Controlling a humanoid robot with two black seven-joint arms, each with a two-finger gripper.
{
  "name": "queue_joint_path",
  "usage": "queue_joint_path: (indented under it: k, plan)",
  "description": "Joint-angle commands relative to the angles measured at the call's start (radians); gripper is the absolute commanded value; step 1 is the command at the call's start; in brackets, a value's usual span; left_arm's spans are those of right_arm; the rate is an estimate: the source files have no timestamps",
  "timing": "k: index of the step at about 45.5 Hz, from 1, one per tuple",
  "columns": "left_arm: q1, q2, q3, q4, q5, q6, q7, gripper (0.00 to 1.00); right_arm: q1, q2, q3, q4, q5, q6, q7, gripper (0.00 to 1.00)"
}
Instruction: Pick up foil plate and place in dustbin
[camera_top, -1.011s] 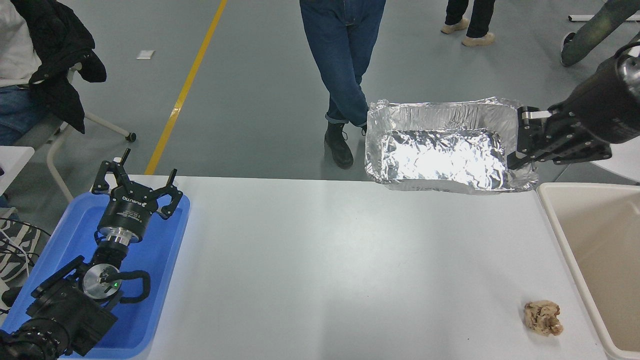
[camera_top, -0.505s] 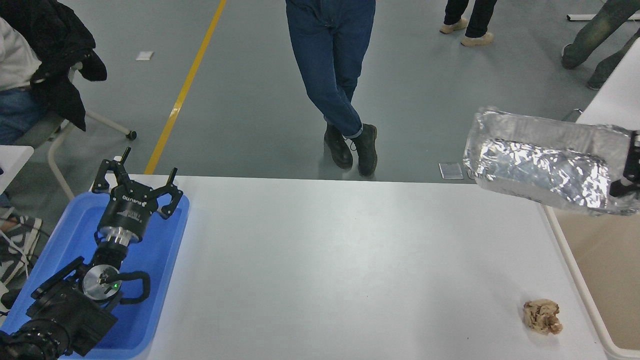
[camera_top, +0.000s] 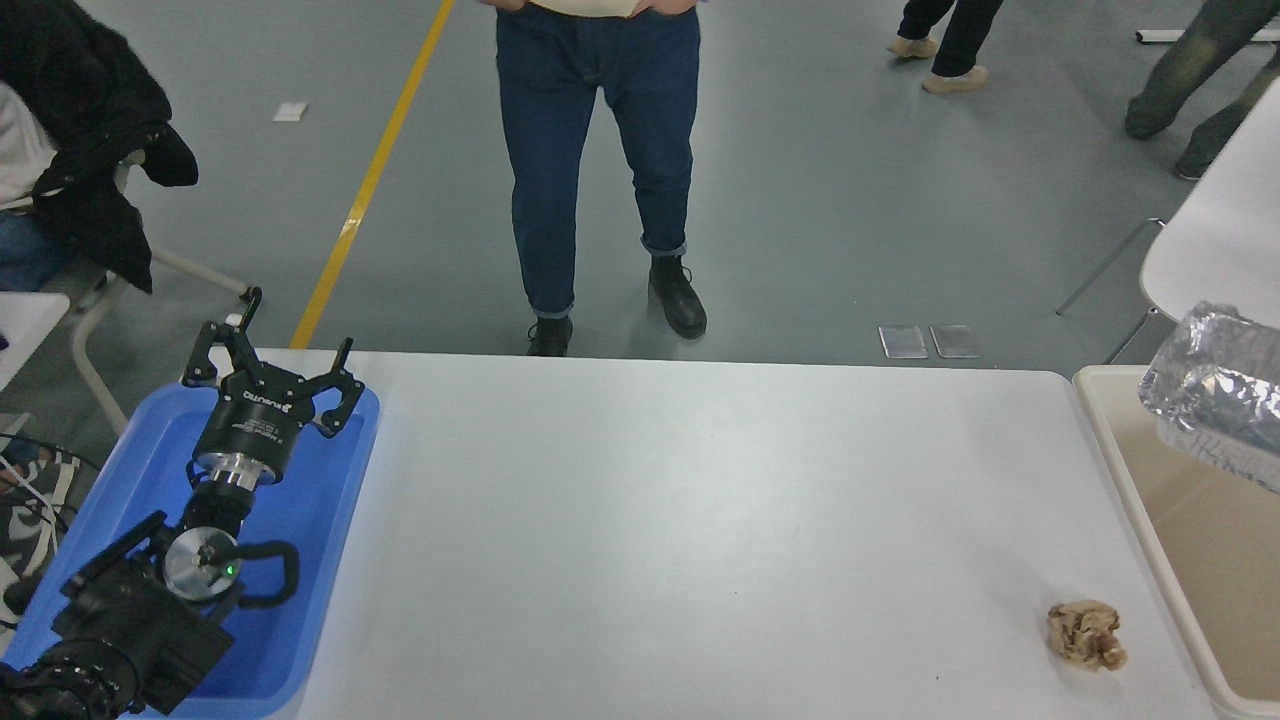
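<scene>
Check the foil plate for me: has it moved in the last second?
Yes. The foil plate has travelled right, from above the table's far edge to over the dustbin, and now runs off the picture's right edge.

Crinkled, shiny silver foil on the foil plate (camera_top: 1218, 392) at the right edge. Smooth cream plastic on the dustbin (camera_top: 1120, 470), lower right. Matt white on the table (camera_top: 700, 520). Glossy blue plastic on the tray (camera_top: 330, 520), lower left. Crumpled brown paper ball (camera_top: 1086, 634), lower right.
</scene>
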Motion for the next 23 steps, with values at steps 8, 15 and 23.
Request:
queue_joint_path:
  k: [8, 15, 23]
  plan:
    - [0.0, 0.0, 0.0, 0.0, -0.002, 0.002, 0.0, 1.0, -0.6, -0.047, 0.425, -0.237, 0.143, -0.207, 0.0, 0.0]
    - [-0.001, 0.0, 0.0, 0.0, -0.002, 0.002, 0.0, 1.0, -0.863, -0.035, 0.672, -0.277, 0.198, -0.49, 0.0, 0.0]
    - [-0.001, 0.0, 0.0, 0.0, -0.002, 0.002, 0.0, 1.0, -1.153, 0.049, 0.931, -0.427, 0.198, -0.661, -0.006, 0.0]
